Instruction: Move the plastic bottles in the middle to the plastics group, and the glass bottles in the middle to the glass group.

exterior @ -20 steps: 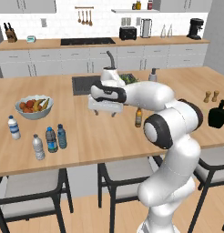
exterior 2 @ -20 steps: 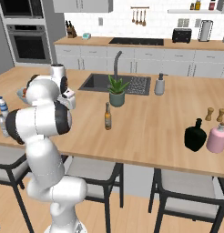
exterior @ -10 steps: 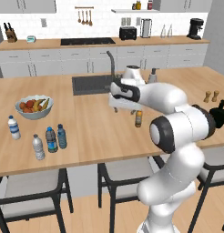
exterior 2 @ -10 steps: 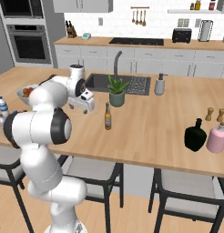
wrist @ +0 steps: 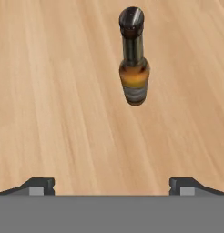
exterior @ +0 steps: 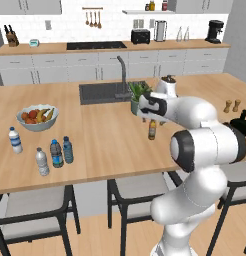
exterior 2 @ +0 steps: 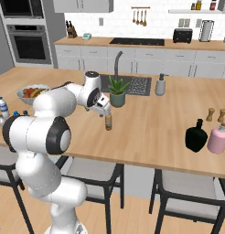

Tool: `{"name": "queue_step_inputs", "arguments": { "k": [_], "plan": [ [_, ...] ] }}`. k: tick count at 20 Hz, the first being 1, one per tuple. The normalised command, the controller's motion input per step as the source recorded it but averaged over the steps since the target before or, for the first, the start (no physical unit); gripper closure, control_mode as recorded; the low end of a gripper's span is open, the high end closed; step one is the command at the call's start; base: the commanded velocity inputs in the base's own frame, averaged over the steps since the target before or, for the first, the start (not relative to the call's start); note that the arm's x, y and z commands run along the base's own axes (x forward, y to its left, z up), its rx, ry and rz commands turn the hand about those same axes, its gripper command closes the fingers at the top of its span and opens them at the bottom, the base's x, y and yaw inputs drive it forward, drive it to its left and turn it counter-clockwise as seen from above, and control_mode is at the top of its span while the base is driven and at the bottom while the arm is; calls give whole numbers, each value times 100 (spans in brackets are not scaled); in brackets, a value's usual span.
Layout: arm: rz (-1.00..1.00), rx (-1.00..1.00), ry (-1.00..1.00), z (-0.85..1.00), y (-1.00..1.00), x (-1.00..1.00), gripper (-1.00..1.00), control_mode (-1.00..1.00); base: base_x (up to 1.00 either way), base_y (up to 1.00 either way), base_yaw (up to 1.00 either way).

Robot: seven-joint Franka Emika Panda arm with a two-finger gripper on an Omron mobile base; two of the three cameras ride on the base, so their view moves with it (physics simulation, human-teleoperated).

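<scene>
Hand view looks down along the end effector [wrist: 112, 184] at the amber glass bottle [wrist: 134, 59], which stands upright on the bare wooden desk [wrist: 50, 91]; the two fingertips [wrist: 40, 185] sit spread as wide as they go, with nothing between them. Judging from this, the step in hand is the reach for the amber glass bottle, the one glass item left in the middle. That bottle lies ahead of the fingertips and a little off to one side of their midline, well apart from both, so the next move calls for lowering and centring the hand until the bottle's body sits between the fingers, then pressing them together.

From the base cameras, the amber glass bottle [exterior 2: 108, 122] stands just beside the hand and slightly below it, near the potted plant [exterior 2: 117, 91]. Its likely goal, the squat black bottle [exterior 2: 196, 135], stands far from the amber glass bottle along the desk, beside a pink bottle [exterior 2: 218, 138]. The plastic bottles [exterior: 61, 152] stand well apart from the amber glass bottle on its other side, near the fruit bowl [exterior: 37, 116]
</scene>
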Motion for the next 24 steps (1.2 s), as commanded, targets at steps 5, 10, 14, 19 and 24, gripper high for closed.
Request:
{"name": "queue_step_inputs", "arguments": {
  "k": [5,10,14,19,24],
  "plan": [
    [0,0,12,4,-65,39,-100,-100,0,0,0],
    [0,0,17,18,-18,47,-100,-100,0,0,0],
    [0,6,1,27,0,46,-100,-100,0,0,0],
    [0,9,3,3,0,34,-100,-100,0,0,0],
    [0,0,0,-28,-3,24,-100,-100,0,0,0]
  ]
}}
